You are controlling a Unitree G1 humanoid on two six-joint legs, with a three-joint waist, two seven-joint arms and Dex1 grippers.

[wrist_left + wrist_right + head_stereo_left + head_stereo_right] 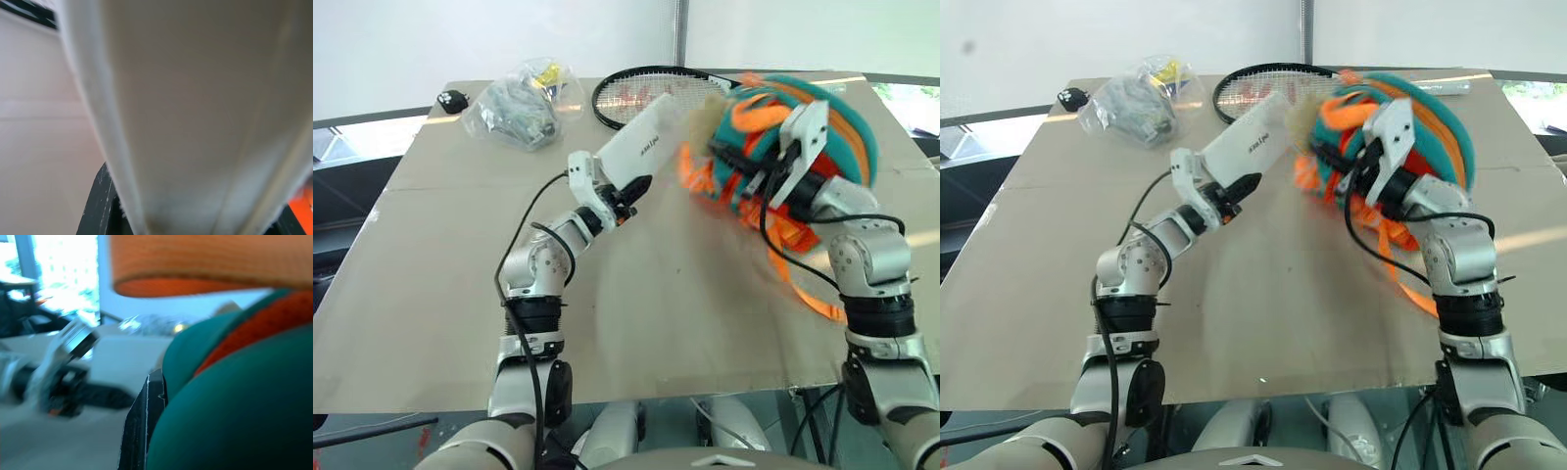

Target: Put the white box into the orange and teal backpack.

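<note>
white box (pixel 641 147) clamped in left gripper (pixel 625 199) at centre frame, backpack (pixel 783 137) gripped by closed right gripper (pixel 756 168), lifted at upper right

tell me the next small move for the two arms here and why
Probably steady the orange and teal backpack with the right tool, which is shut on it and holds it off the table, then find its opening. The left tool holds the white box tilted just beside it, not yet inside.
</note>
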